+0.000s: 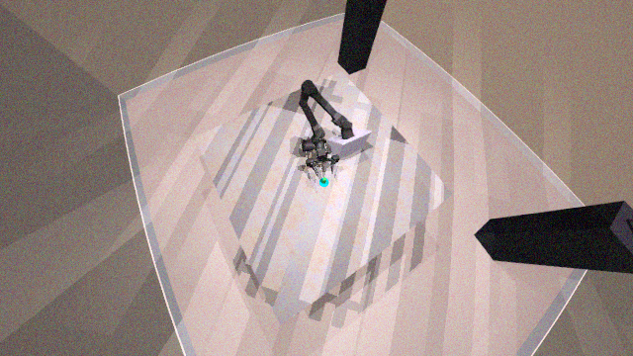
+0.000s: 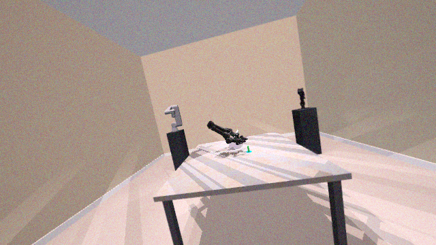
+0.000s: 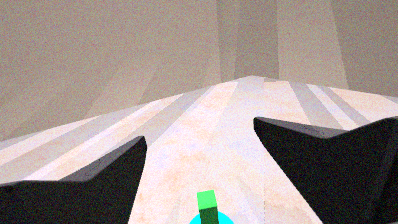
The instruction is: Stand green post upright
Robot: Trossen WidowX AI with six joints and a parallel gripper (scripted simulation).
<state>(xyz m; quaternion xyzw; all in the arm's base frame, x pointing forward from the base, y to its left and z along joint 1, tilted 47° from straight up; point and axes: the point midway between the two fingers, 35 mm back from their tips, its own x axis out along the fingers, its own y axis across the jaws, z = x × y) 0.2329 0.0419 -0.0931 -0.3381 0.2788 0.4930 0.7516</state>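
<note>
The green post [image 1: 323,180] [image 2: 248,148] [image 3: 207,200] stands upright, with its foot on the cyan circle [image 1: 323,184] [image 2: 250,152] [image 3: 227,218]. In the wrist view the lower part of the post and most of the circle are cut off by the bottom edge. My gripper [image 2: 246,139] [image 3: 200,132] is open and empty. Its two black fingers stand wide apart, left and right in the wrist view, with the post seen low between them. In the exterior view the gripper is above and a little left of the post, apart from it.
A pale block [image 1: 350,144] [image 2: 235,146] is beside the arm's base on the table [image 1: 307,257] [image 2: 272,170]. Black pedestals [image 1: 358,40] [image 2: 177,150] stand beyond the table's edges, one bearing a grey arm [image 2: 176,117] and another a dark arm [image 2: 301,98].
</note>
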